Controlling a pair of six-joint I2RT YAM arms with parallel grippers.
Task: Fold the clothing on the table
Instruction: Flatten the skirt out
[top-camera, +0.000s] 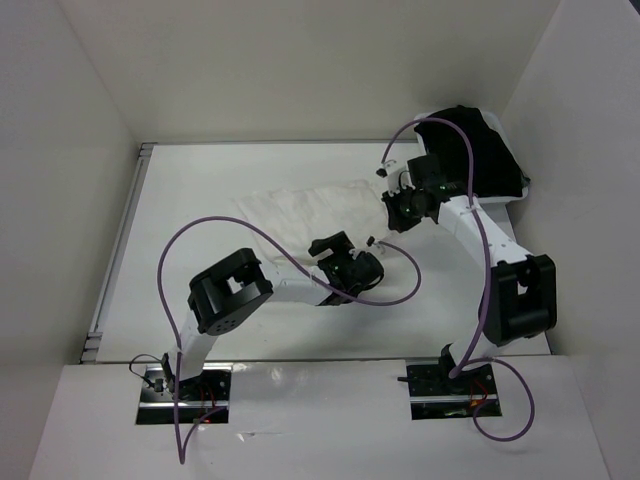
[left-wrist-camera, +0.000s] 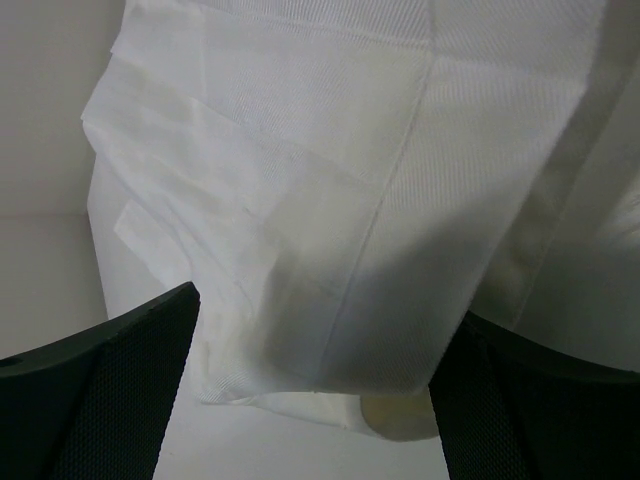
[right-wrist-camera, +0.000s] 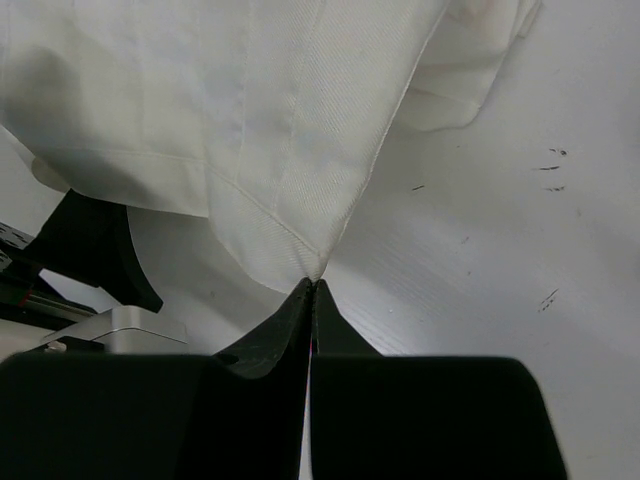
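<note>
The left arm (top-camera: 230, 295) is bending at its elbow near the front of the table (top-camera: 200, 180) and reaching in toward the middle. The left gripper (top-camera: 342, 256) is pointing at the near edge of the skirt (top-camera: 310, 208). Its fingers (left-wrist-camera: 110, 390) are standing wide apart with no grip on the cloth.

The right arm (top-camera: 520, 295) is bending on the right side and reaching farther back. The right gripper (top-camera: 408, 208) is sitting at the skirt's right end. The top view is showing its fingers too small to read. The right wrist view is showing them pressed tight together, pinching one corner of the skirt. Both wrist views are showing the folds and a long seam in the cloth.

The skirt is lying in the middle of the table, its long side running left to right. Which end is the waist is not clear.

A black cloth (top-camera: 480, 150) is sitting in the far right corner.
</note>
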